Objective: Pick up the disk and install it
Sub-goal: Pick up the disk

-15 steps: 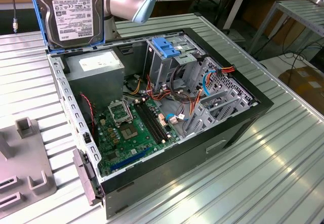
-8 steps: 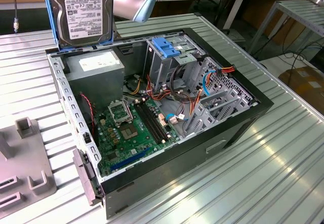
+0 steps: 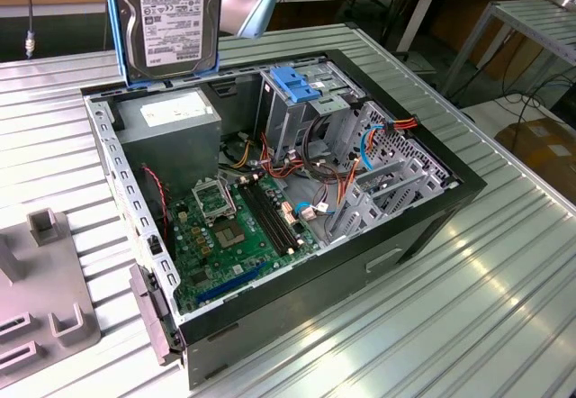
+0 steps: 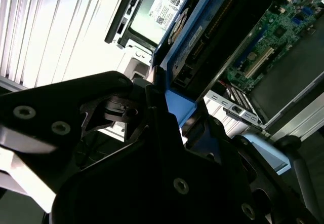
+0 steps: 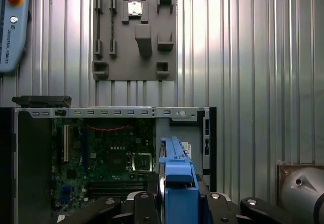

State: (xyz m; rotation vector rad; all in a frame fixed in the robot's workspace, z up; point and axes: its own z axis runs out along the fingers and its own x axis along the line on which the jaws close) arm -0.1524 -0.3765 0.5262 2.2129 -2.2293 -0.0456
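Disk (image 3: pixel 171 24) hung upright with its label facing the exterior view, above the open computer case (image 3: pixel 423 218) and just over the power supply (image 3: pixel 171 119); in the first wrist view the gripper (image 5: pixel 177 206) was clamped on its blue rails (image 5: pixel 177 168), one finger on each side; the green motherboard (image 3: pixel 234 227) lay below; the case stood on a ribbed metal table (image 3: pixel 468 326).
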